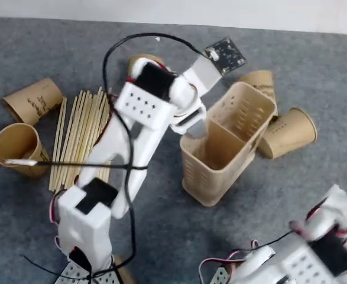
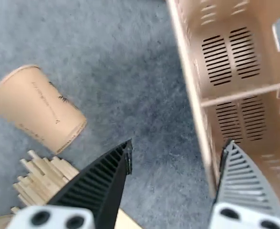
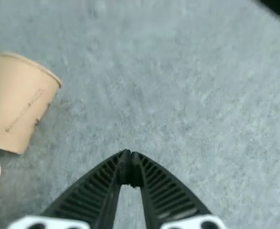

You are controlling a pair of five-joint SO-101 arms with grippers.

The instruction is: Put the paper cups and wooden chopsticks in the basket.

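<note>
We are holding the left gripper (image 2: 179, 145) spread and empty beside the basket (image 2: 235, 52), the wooden chopsticks (image 1: 78, 133) lying leftward, pointing near-to-far.

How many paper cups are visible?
5 cups: two left of the chopsticks, upper and lower; one partly behind the left arm; two right of the basket, farther and nearer. The arm may hide others.
</note>
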